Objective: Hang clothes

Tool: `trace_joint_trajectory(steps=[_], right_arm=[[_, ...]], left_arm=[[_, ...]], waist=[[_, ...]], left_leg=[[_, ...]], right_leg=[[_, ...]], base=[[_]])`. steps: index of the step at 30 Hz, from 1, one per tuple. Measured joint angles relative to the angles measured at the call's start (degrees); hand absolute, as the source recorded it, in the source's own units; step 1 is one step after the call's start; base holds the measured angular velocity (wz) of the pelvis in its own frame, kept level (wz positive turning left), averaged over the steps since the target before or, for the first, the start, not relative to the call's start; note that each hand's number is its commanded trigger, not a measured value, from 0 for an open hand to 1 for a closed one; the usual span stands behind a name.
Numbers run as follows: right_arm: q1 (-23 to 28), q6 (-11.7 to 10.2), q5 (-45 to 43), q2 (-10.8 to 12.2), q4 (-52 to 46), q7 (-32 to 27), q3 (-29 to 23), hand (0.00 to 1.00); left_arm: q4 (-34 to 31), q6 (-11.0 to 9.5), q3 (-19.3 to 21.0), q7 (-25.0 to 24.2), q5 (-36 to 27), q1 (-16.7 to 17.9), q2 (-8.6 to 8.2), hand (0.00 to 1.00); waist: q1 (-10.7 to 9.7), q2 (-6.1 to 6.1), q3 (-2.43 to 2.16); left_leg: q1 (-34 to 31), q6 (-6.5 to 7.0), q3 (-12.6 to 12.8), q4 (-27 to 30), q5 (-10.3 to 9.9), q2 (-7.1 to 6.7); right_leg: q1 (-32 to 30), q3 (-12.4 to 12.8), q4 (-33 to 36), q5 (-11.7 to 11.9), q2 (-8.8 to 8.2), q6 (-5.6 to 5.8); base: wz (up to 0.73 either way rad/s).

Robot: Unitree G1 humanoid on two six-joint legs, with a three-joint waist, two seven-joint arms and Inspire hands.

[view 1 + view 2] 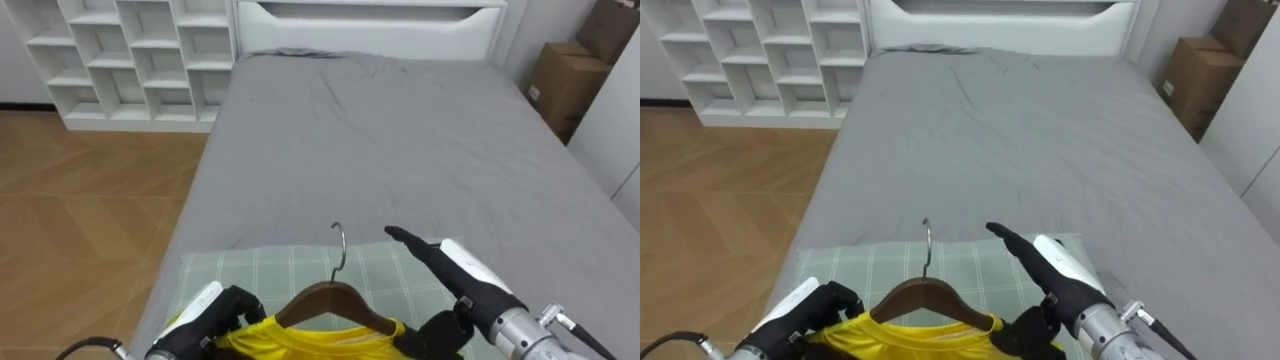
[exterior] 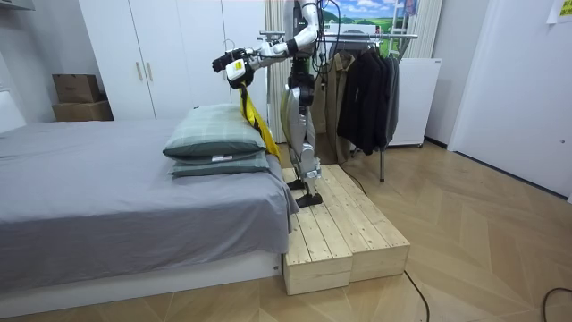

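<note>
At the lower left of the left eye view, the left hand [image 1: 225, 312] is curled round the left shoulder of a yellow garment [image 1: 300, 340]. The garment sits on a wooden hanger [image 1: 330, 298] at the bottom centre, hook upright, above a green checked pillow [image 1: 270, 268] on the grey bed [image 1: 380, 130]. At the lower right, the right hand [image 1: 465, 270] lies against the garment's other shoulder; it is open and does not grip. In the room view the robot stands on a wooden platform [image 2: 344, 224] beside the bed, with a clothes rack [image 2: 375, 36] of dark coats to its right.
</note>
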Motion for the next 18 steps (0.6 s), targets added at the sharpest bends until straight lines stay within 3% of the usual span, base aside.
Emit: trace_joint_trajectory(steps=[6, 18], right_arm=[[0.0, 0.0, 0.0, 2.3, 0.1, -3.5, 0.6, 0.0], [-0.2, 0.0, 1.9, 2.6, 0.5, -6.6, 3.0, 0.0]], left_arm=[[-0.1, 0.0, 0.0, 0.2, -0.1, 0.0, -0.33, 1.0], [-0.2, 0.0, 0.0, 0.2, -0.5, 0.0, -2.17, 1.0]], waist=[[0.5, -0.01, -0.01], [2.5, 0.2, 0.16]], left_leg=[[0.2, 0.0, 0.1, 0.2, 0.0, -0.02], [0.1, 0.0, -0.3, 0.2, 0.0, -0.02]], right_leg=[[0.0, -0.4, 0.0, 0.0, -0.06, 0.01], [0.4, -0.9, 0.0, 0.0, -0.1, 0.01]], base=[[0.0], [0.01]])
